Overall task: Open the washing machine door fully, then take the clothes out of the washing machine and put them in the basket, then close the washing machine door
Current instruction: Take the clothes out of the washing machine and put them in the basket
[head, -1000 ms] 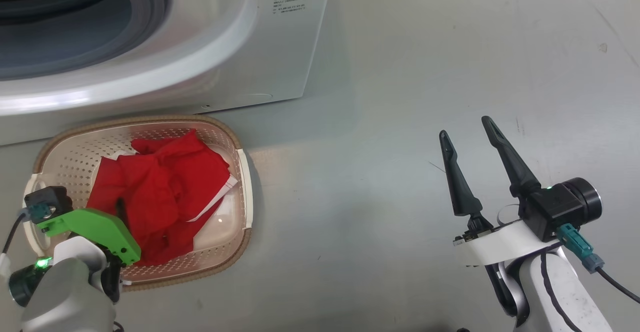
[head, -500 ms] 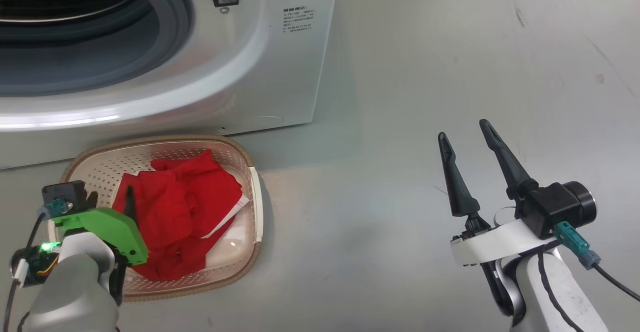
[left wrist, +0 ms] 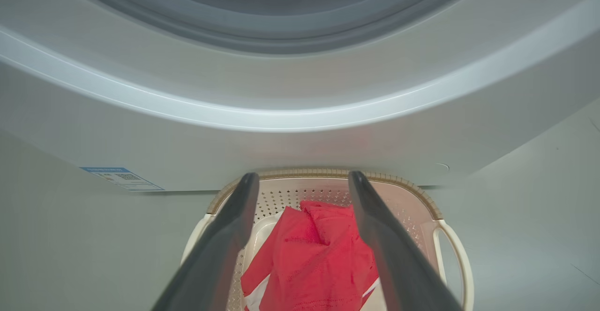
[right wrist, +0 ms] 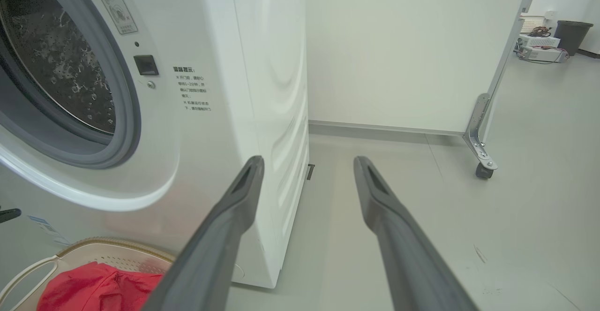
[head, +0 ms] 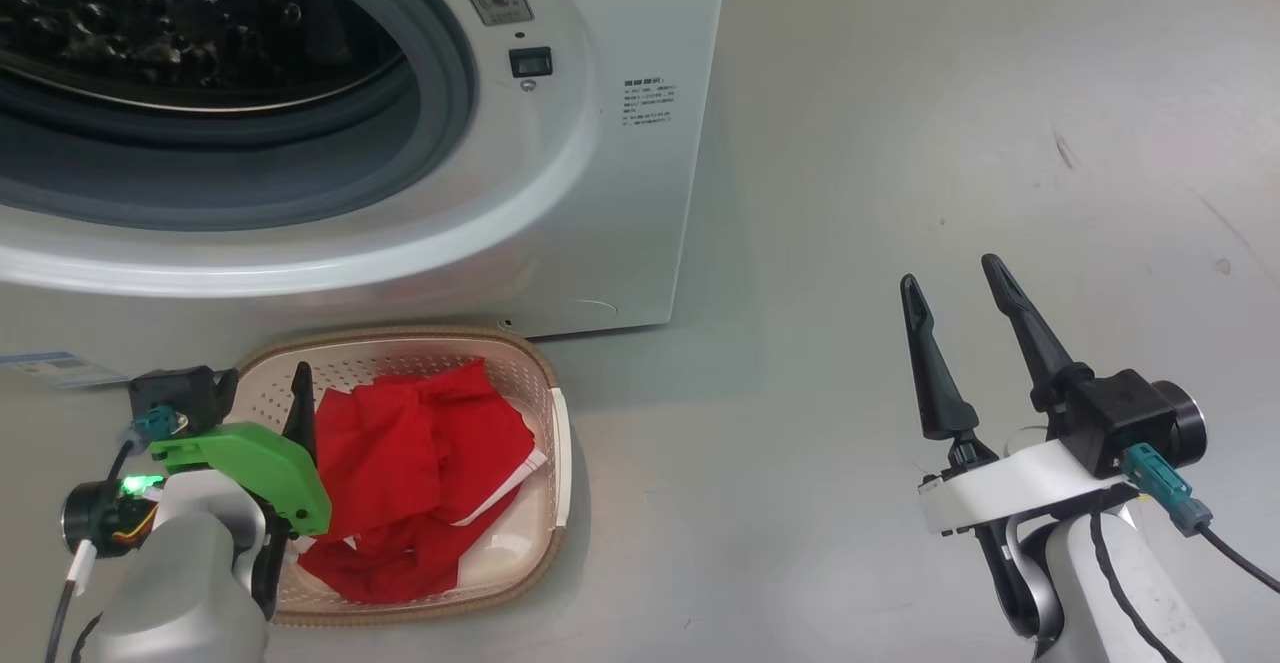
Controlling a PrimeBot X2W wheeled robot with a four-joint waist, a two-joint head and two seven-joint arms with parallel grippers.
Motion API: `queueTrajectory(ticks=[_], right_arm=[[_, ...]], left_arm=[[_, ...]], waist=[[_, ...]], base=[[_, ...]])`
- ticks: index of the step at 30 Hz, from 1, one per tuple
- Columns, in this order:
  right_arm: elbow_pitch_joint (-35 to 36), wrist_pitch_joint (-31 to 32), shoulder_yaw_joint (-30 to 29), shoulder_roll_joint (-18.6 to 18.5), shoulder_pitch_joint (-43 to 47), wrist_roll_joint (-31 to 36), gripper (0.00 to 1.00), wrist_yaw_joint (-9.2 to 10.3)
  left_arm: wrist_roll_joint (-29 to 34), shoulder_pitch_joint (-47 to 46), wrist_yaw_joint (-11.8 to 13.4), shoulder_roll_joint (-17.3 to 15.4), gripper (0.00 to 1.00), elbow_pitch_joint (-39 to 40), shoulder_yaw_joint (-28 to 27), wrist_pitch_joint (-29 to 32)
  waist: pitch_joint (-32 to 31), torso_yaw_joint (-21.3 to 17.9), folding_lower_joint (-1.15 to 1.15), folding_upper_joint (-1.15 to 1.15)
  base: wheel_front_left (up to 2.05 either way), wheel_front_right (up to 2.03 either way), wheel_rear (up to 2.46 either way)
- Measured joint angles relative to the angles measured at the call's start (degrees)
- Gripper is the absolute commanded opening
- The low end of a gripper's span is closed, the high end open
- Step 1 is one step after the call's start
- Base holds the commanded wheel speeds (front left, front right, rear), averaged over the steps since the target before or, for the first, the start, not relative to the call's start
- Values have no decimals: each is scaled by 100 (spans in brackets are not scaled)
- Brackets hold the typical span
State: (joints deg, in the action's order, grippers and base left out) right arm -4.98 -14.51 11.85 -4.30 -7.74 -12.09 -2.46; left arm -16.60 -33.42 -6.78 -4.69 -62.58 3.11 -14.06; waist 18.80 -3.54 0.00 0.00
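Clothes (head: 420, 463) lie in the basket (head: 545, 375), lower left, below the open-mouthed washing machine (head: 600, 193). Left hand (left wrist: 302, 179) and right hand (head: 950, 275) are spread and empty. Closing the door probably remains.

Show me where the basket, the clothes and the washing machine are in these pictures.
basket (head: 400, 332): head view, brown rim beside the machine.
clothes (head: 420, 453): head view, middle of the red heap.
washing machine (head: 620, 203): head view, white front below the printed label.

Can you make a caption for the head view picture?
Red clothes sit in the basket in front of the washing machine, with the right end effector open.
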Motion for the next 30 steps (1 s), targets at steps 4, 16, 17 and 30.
queueTrajectory(ticks=[4, 16, 17, 30], right_arm=[[-70, 0, -54, 1, 77, -11, 100, 0], [-157, 0, -145, 9, 427, -108, 100, -9], [-157, 0, -160, 14, 455, -110, 100, -9], [-60, 0, -207, 65, 710, -203, 100, -45]], left_arm=[[-5, 119, -11, 58, 100, 209, 34, -20], [-274, 667, -18, 192, 100, 1607, -65, -21], [-289, 751, -18, 192, 100, 1785, -65, -22], [-413, 1875, -32, 207, 100, 3556, 208, -38]], waist=[[-249, 124, 0, 0], [-918, 434, 0, 0], [-974, 456, 0, 0], [-1456, 533, 0, 0]], base=[[0, 0, 0], [0, 0, 0], [0, 0, 0], [0, 0, 0]])
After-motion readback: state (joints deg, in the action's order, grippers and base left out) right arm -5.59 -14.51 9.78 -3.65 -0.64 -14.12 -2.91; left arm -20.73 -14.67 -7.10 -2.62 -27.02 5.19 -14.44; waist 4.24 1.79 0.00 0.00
